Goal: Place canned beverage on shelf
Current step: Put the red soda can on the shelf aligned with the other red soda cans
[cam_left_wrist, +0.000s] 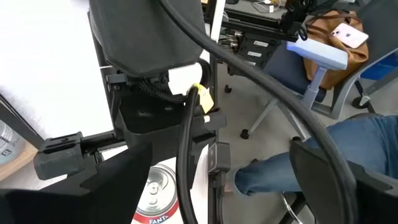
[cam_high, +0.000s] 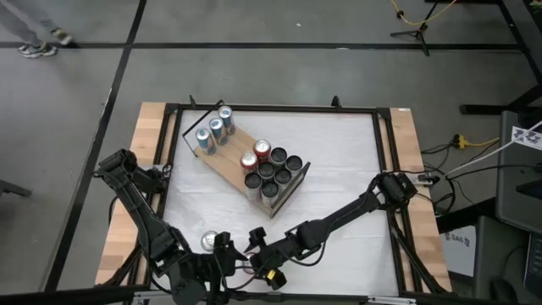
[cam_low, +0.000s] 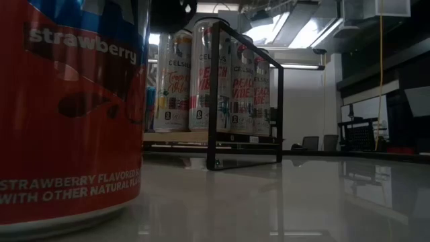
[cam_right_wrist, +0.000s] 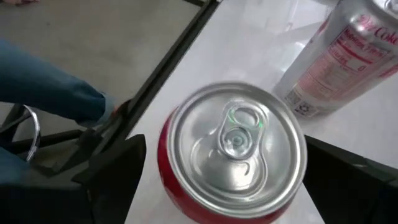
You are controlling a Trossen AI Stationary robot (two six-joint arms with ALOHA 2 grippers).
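Red aluminium strawberry soda can point(cam_right_wrist: 233, 152) stands upright on the white surface point(cam_high: 347, 169) near the lower edge of the high view, its silver lid and pull tab filling the middle of the right wrist picture. Right gripper point(cam_right_wrist: 227, 180) sits over it with its dark fingers point(cam_right_wrist: 115, 177) spread wide on either side of the can, clear of its wall; nothing is held. A silver can with red lettering point(cam_right_wrist: 339, 59) stands just beside the red one, at upper right of that picture. In the low view the red can point(cam_low: 70, 111) looms at far left. Light-wood shelf board on a black wire frame point(cam_high: 229, 165) lies diagonally in the upper middle of the high view, well apart from the red can; it carries blue-and-silver cans point(cam_high: 213, 130) at its upper-left end and a cluster of dark-topped and red cans point(cam_high: 271, 168) at its lower-right end. Left gripper point(cam_high: 222, 252) is low in the high view beside a silver can top point(cam_high: 208, 241); its jaws are wide open. A person's blue-trousered leg point(cam_left_wrist: 311, 155) shows beyond the surface edge.
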